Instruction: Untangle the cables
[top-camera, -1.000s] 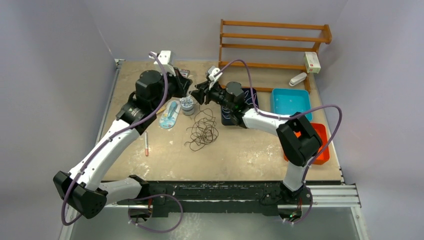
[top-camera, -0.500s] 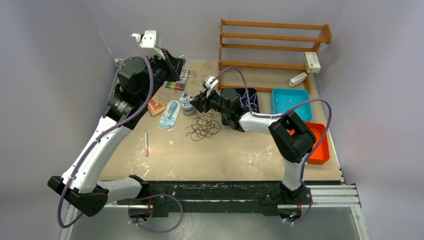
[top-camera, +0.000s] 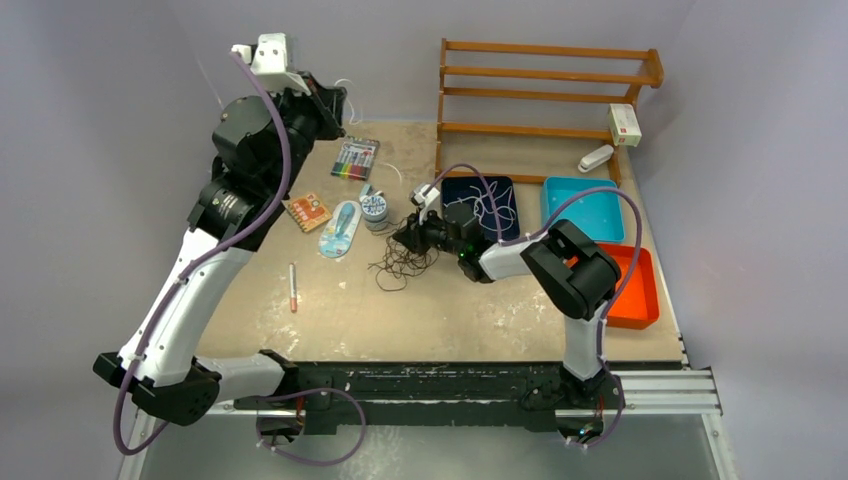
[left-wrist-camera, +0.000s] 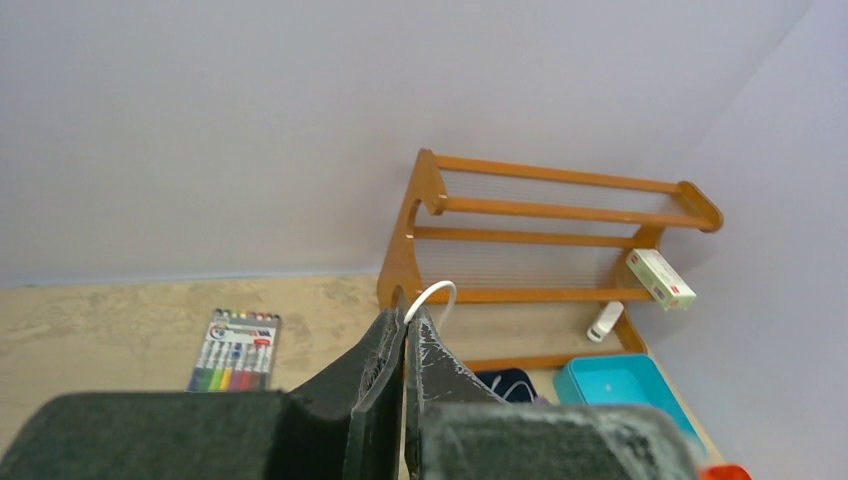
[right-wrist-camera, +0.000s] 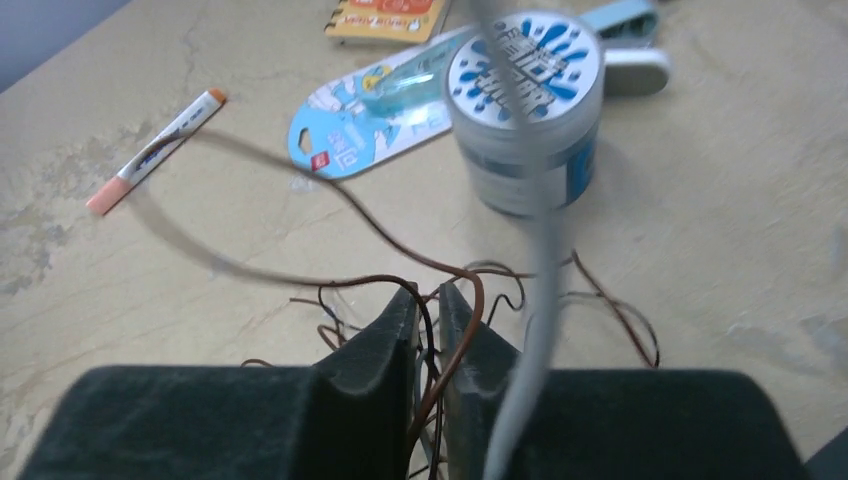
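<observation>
Worn beige tabletop lies under us. Our left claw, raised high, is pressed together on a thin white cable looping out just above its tips. Our right claw, low, pinches strands of the dark brown curly cable tangle lying around its tips. We judge we are separating white from brown; next we should draw apart slowly, minding the round blue-and-white tin just beyond.
</observation>
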